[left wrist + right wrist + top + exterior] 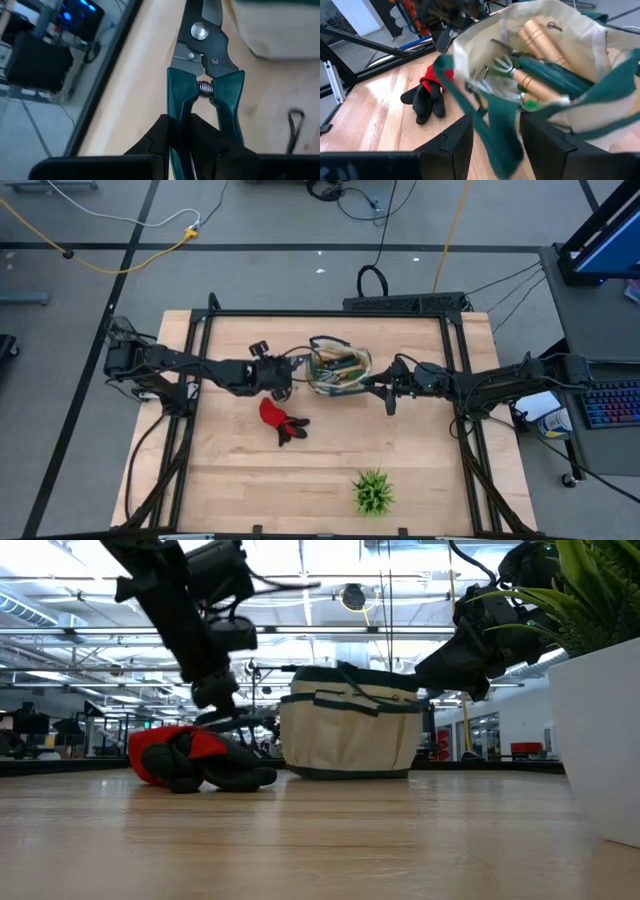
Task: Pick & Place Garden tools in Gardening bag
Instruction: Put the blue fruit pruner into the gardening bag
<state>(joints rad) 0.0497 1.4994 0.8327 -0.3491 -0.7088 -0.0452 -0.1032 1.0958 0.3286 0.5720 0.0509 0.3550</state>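
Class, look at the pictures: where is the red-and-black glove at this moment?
In the high view the glove lies on the table left of centre, just in front of the left gripper and diagonally in front of the bag.

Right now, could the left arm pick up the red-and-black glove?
Probably not yet: the left gripper is shut on the pruning shears. The glove lies uncovered close beside it, so only the full grip blocks it.

A green spiky plant [373,492] in a white pot [594,735] stood near the wooden table's [240,470] front edge. A keyboard [610,403] lay off to one side.
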